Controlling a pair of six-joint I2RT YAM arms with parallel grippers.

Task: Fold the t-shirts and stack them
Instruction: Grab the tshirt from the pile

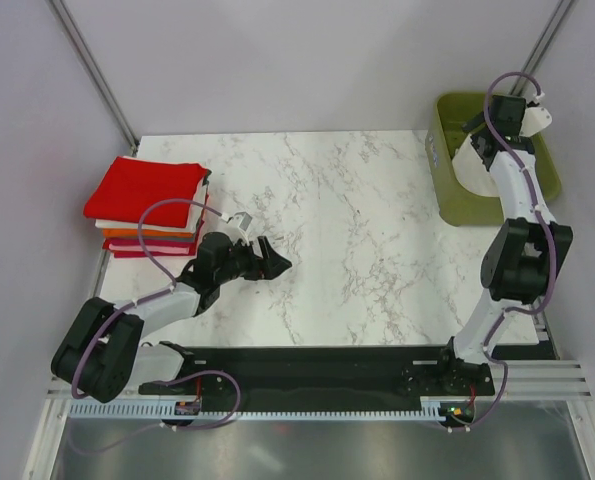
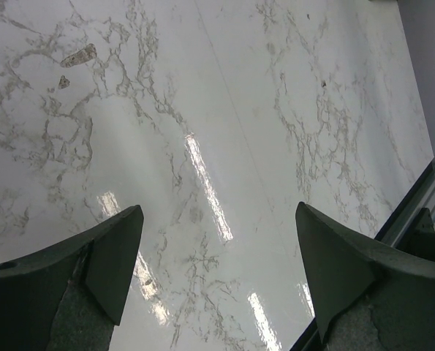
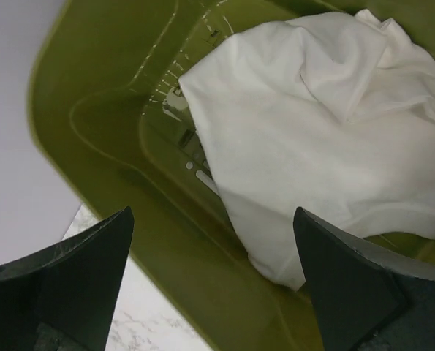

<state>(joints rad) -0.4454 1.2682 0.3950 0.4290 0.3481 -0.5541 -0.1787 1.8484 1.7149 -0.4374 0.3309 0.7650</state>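
A: First entry?
B: One white t-shirt, crumpled, unfolded, lying in olive basket at far right corner; likely next for folding.
A: Over it?
B: Listed: right gripper, fingers spread wide, empty, poised above the cloth, presumably to seize it.
A: Finished goods?
B: One folded stack, red on top, at far left of table, beside the middle ground needed for folding.
A: Last?
B: Listed: left gripper, wide apart, empty, low over marble near the stack; apparently idle.
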